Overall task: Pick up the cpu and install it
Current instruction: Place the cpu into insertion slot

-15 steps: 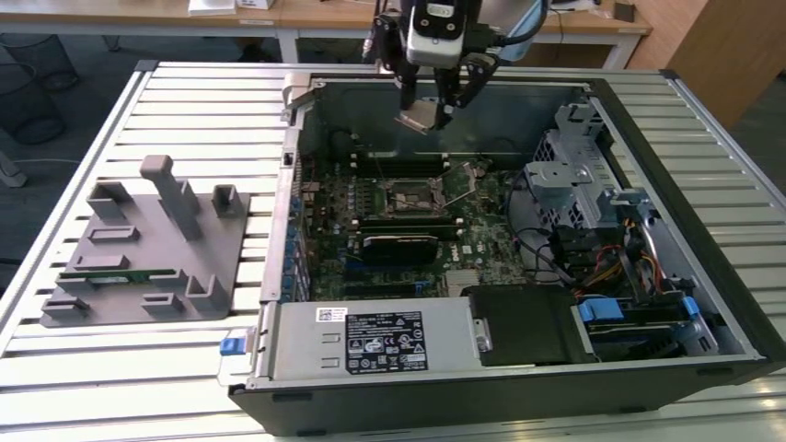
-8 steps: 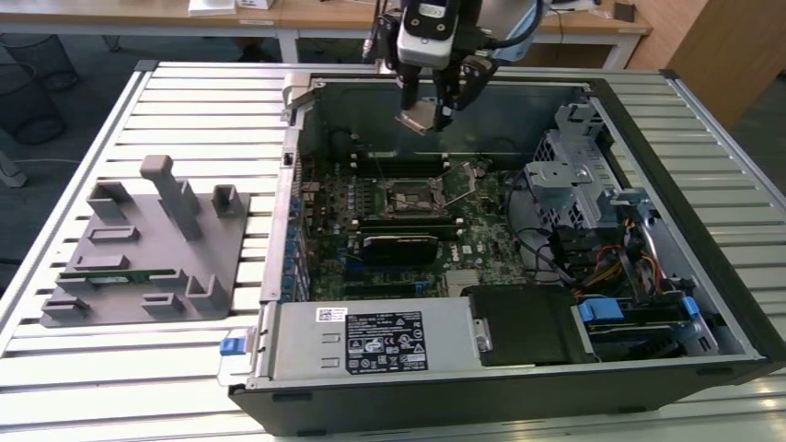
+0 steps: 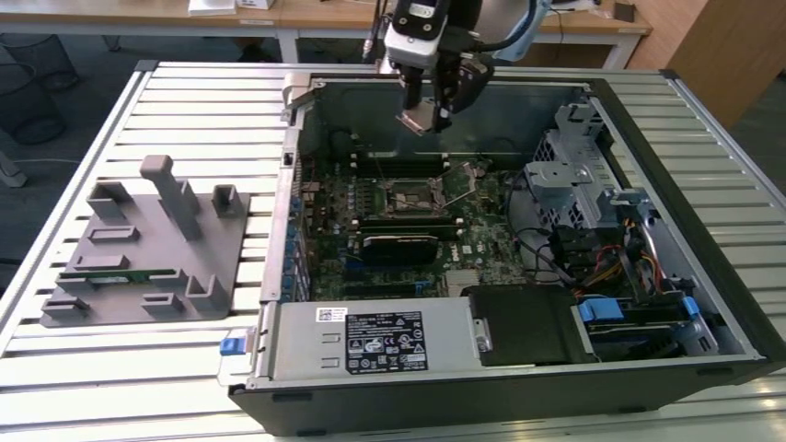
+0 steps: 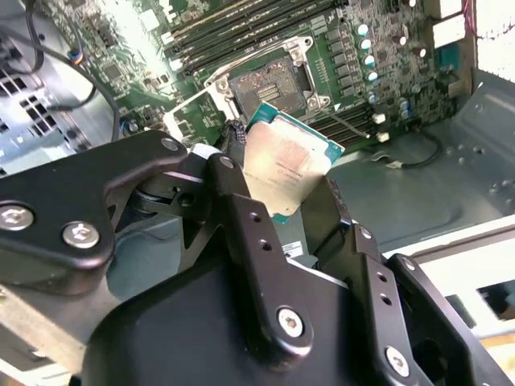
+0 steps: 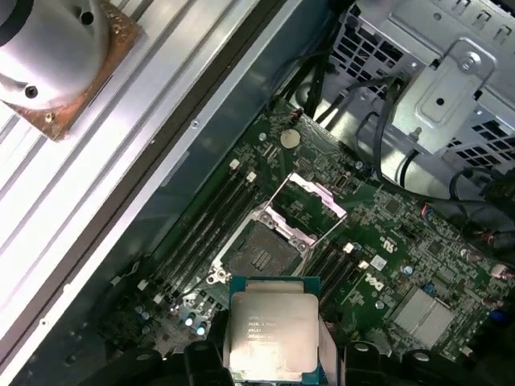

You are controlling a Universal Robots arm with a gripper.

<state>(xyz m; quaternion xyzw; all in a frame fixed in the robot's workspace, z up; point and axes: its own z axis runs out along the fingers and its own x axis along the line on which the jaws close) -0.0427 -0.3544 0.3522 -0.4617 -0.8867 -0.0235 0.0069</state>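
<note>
Where the open computer case [image 3: 491, 405] lies closest to the onlooker, a silver power supply box [image 3: 368, 339] with a dark label spans its near wall, and a black housing [image 3: 528, 324] sits just beside it toward the exterior view's right. Beyond these lies the green motherboard [image 3: 406, 230]. Near its middle the socket [image 3: 418, 195] stands uncovered, its metal retaining frame [image 5: 310, 201] swung up, as the first wrist view shows, and rows of memory slots [image 5: 201, 232] run beside the socket. Drive cages [image 3: 568, 175] and bundled cables [image 3: 592, 272] occupy the case on the exterior view's right. Above the far part of the board, apart from the socket, hangs the gripper [image 3: 421, 118], its two black fingers [image 4: 241, 217] closed on opposite edges of the cpu [image 4: 286, 161]. The cpu is held in the air, tilted, with its dull silver top facing the wrist cameras and a thin blue-green edge visible in both wrist views; it touches nothing but the fingers. To the exterior view's left of the case, on the slatted table [image 3: 184, 92], rests a grey fixture [image 3: 147, 239] with upright posts, and a narrow green memory stick [image 3: 117, 274] lies on it. Farthest off, past the table, stand pale wooden desks [image 3: 331, 14].
</note>
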